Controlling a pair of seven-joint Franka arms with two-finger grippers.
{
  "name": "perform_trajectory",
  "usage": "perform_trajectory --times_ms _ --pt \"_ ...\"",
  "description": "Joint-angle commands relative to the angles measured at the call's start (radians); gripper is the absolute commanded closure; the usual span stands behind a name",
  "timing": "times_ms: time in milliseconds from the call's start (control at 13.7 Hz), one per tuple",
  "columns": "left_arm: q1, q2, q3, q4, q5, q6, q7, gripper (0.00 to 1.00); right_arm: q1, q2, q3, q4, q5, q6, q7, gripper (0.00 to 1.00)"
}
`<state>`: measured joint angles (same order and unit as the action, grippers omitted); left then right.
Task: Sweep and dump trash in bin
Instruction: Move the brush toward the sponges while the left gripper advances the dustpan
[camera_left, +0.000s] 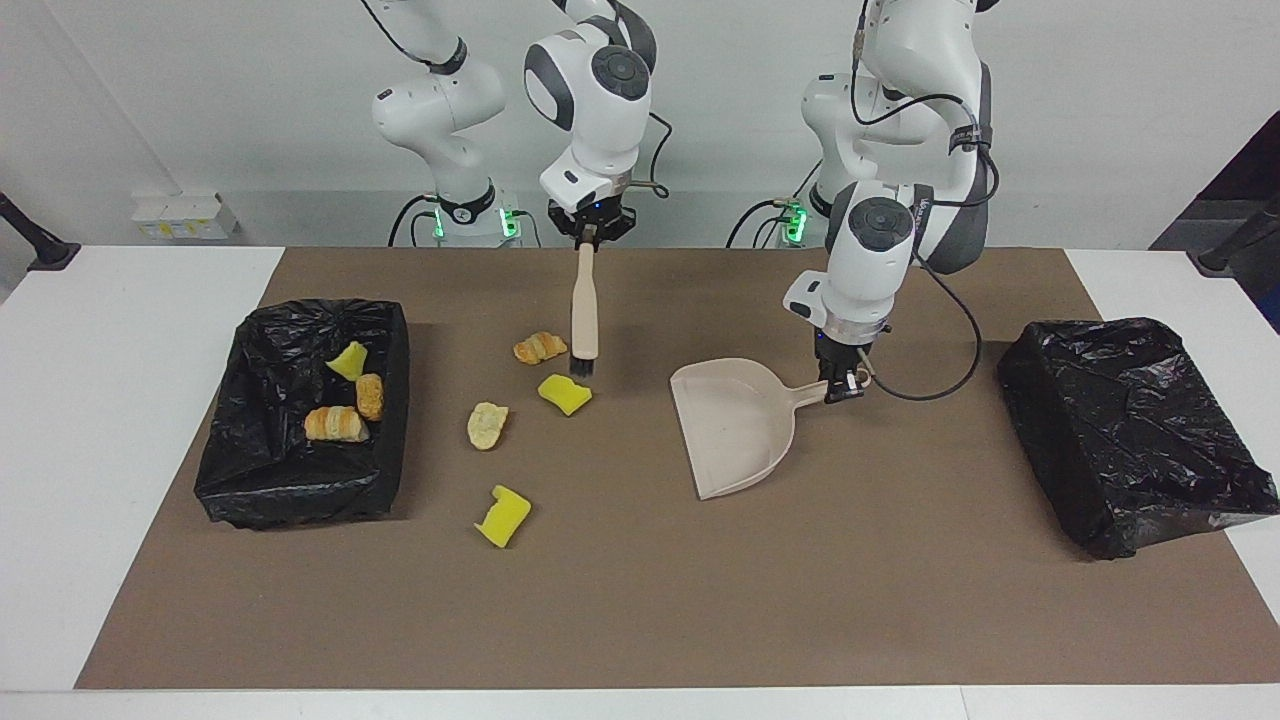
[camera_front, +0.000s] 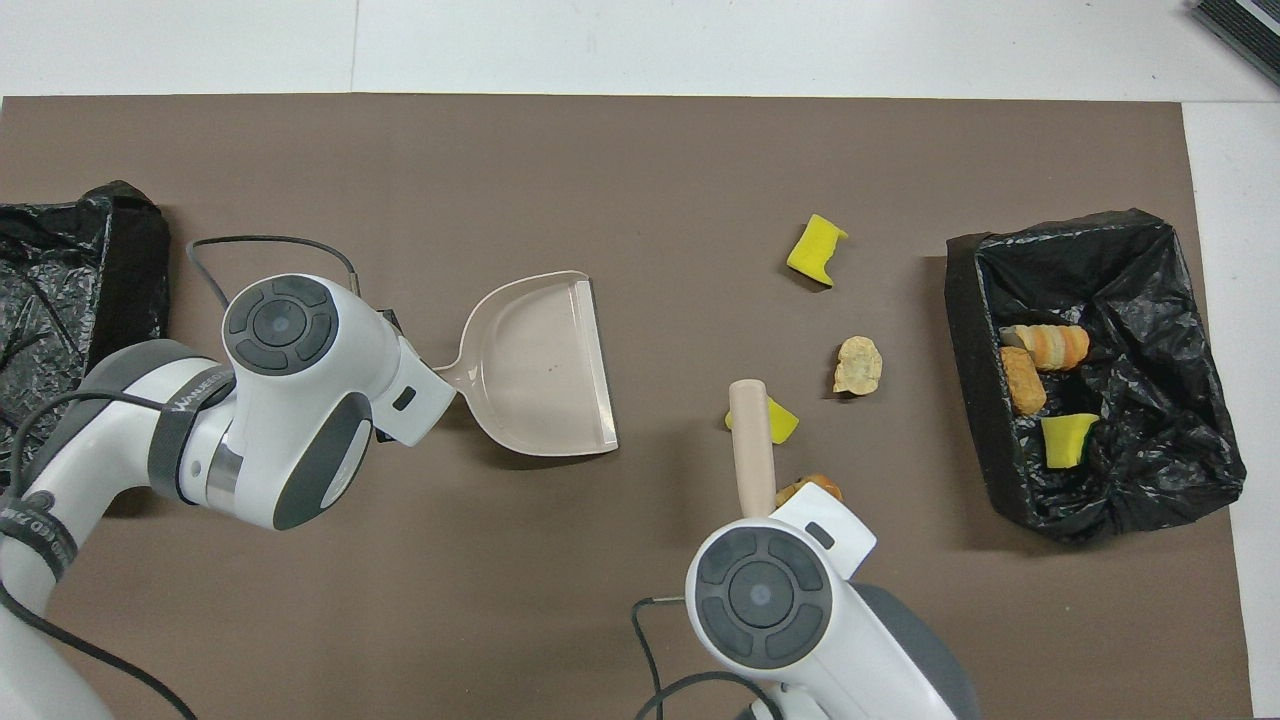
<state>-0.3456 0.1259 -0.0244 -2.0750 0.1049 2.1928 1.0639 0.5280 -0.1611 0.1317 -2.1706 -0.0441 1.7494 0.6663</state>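
My right gripper (camera_left: 590, 232) is shut on the handle of the beige brush (camera_left: 583, 310). The brush is held roughly level with its bristles beside a croissant (camera_left: 540, 347) and a yellow sponge (camera_left: 565, 393). A bread piece (camera_left: 487, 424) and another yellow sponge (camera_left: 504, 516) lie on the mat farther from the robots. My left gripper (camera_left: 843, 385) is shut on the handle of the beige dustpan (camera_left: 735, 425), whose mouth faces the trash. The bin (camera_left: 300, 490) at the right arm's end holds a sponge (camera_left: 349, 360) and two pastries (camera_left: 370, 396).
A second black-lined bin (camera_left: 1130, 430) stands at the left arm's end of the brown mat (camera_left: 640, 600). In the overhead view the wrists hide both grippers; the dustpan (camera_front: 540, 365), the brush (camera_front: 752, 445) and the loose pieces show.
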Motion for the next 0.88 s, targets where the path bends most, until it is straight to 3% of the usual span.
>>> perform_trajectory --times_ms 0,586,805 --pt "-0.032 -0.035 0.014 -0.043 0.019 0.018 -0.033 1.00 -0.109 -0.025 0.011 -0.060 -0.051 0.070 -0.123 1.00" --pt "-0.058 -0.055 0.014 -0.071 0.019 0.018 -0.064 1.00 -0.485 0.012 0.014 -0.130 -0.141 0.243 -0.578 1.00" --pt "-0.062 -0.055 0.014 -0.071 0.019 0.022 -0.087 1.00 -0.500 0.005 0.014 -0.199 -0.140 0.286 -0.574 1.00"
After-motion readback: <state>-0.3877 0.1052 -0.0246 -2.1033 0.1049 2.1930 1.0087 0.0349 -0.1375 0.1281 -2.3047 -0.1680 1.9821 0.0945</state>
